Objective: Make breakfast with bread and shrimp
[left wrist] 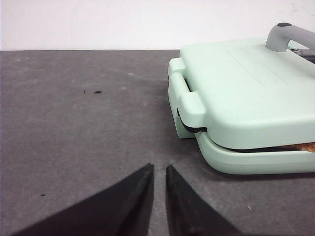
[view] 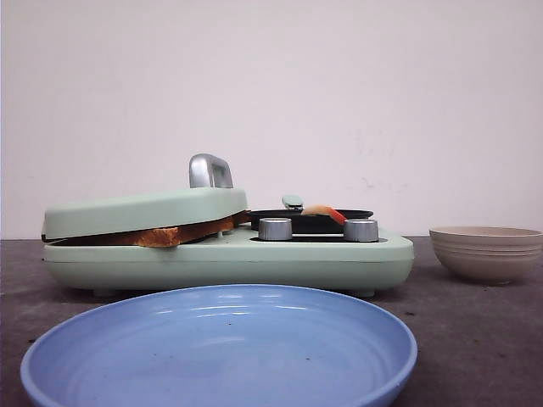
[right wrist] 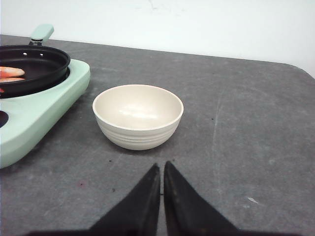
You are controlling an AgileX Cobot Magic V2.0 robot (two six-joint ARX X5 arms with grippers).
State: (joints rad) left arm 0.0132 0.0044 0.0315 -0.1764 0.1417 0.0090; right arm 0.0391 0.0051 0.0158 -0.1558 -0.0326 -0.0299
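**A:** Start at the hands. What were the two grippers doing?

**B:** The left gripper (left wrist: 159, 169) hung over bare dark table (left wrist: 74, 137), its two black fingers (left wrist: 135, 196) drawn almost together with only a thin slit between the tips, gripping nothing. The right gripper (right wrist: 161, 168) was the same — fingers pressed nearly tip to tip, empty.

**A:** And outward from each?

**B:** In the left wrist view, the mint-green breakfast maker (left wrist: 246, 93) sat at about two o'clock from the fingertips, well apart from them. In the right wrist view, one cream bowl (right wrist: 138, 116) stood at roughly eleven o'clock, near the tips but not touching; it held nothing.

**A:** Where was the bread?

**B:** Pressed under the shut lid (view: 144, 212) of the maker. From the front, a golden-brown edge of bread (view: 165, 236) showed in the gap between lid and base. How many slices lay in there, I couldn't tell.

**A:** The shrimp?

**B:** More than one shrimp (view: 325, 211), pale with a red-orange end, lay in the small black pan (view: 310, 220) on the maker's right side.

**A:** Counts for the rest?

**B:** One maker, one pan, two silver knobs (view: 275, 229) on its front, one grey lid handle (view: 210, 170), one bowl at three o'clock from the maker, one blue plate (view: 221, 360) at six o'clock — bare.

**A:** Any writing or brand?

**B:** None that could be read.
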